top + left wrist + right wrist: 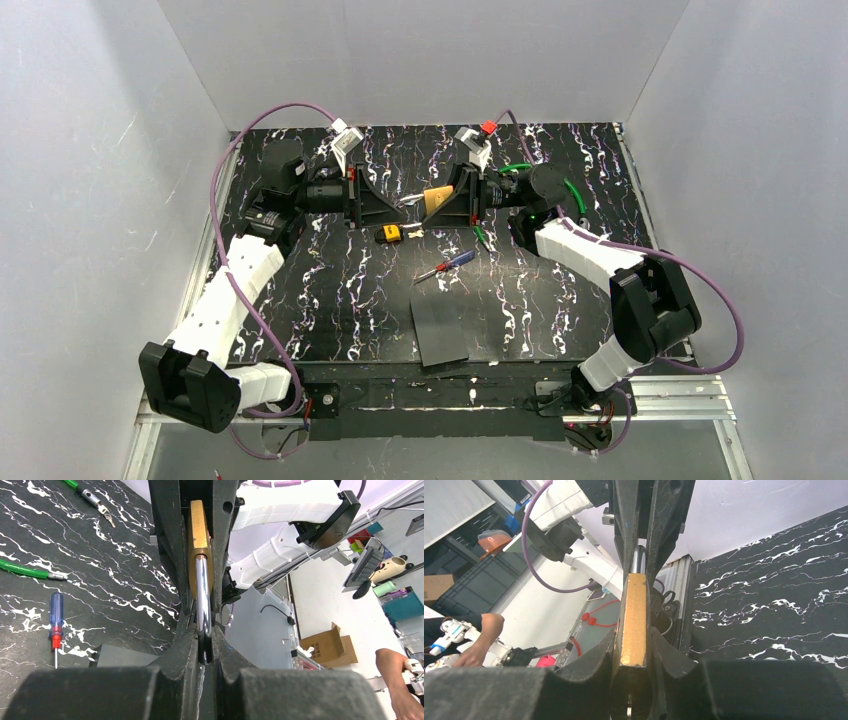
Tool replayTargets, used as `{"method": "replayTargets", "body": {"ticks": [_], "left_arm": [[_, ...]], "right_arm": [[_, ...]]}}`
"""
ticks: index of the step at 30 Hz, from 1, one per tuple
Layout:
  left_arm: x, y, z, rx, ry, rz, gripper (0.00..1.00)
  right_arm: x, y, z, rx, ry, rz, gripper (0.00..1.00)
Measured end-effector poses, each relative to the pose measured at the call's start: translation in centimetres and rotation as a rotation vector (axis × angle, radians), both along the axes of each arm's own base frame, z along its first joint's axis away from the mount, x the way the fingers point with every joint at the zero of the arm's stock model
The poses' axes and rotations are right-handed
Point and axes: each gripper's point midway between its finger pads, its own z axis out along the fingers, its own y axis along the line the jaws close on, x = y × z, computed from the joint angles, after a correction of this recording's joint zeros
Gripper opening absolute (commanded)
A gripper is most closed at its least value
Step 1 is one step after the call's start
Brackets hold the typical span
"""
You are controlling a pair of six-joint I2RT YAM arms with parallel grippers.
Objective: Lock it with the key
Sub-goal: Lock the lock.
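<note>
The square brass padlock [437,197] hangs in the air at the back middle, held from both sides. My left gripper [408,206] is shut on its silvery shackle [202,595]. My right gripper [447,207] is shut on the brass body [635,610]. The left wrist view shows my left gripper [205,630] pinching the shackle. The right wrist view shows my right gripper [634,640] clamped on the body. The key [395,234], with its yellow-and-black head, lies on the black marbled table [330,290] just below the two grippers, untouched.
A red-and-blue-handled screwdriver [446,265] lies in front of the key; it also shows in the left wrist view [55,622]. A dark grey card [438,326] lies near the front edge. Green cable ends [481,236] lie beside the right arm. White walls enclose the table.
</note>
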Motion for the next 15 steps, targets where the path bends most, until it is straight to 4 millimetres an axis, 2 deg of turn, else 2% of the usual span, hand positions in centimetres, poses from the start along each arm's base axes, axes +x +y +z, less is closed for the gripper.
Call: {"method": "replayTargets", "body": {"ticks": [15], "left_arm": [[-0.09, -0.79, -0.37, 0.002, 0.020, 0.010, 0.00]], "right_arm": [[-0.13, 0.11, -0.52, -0.014, 0.006, 0.017, 0.01]]}}
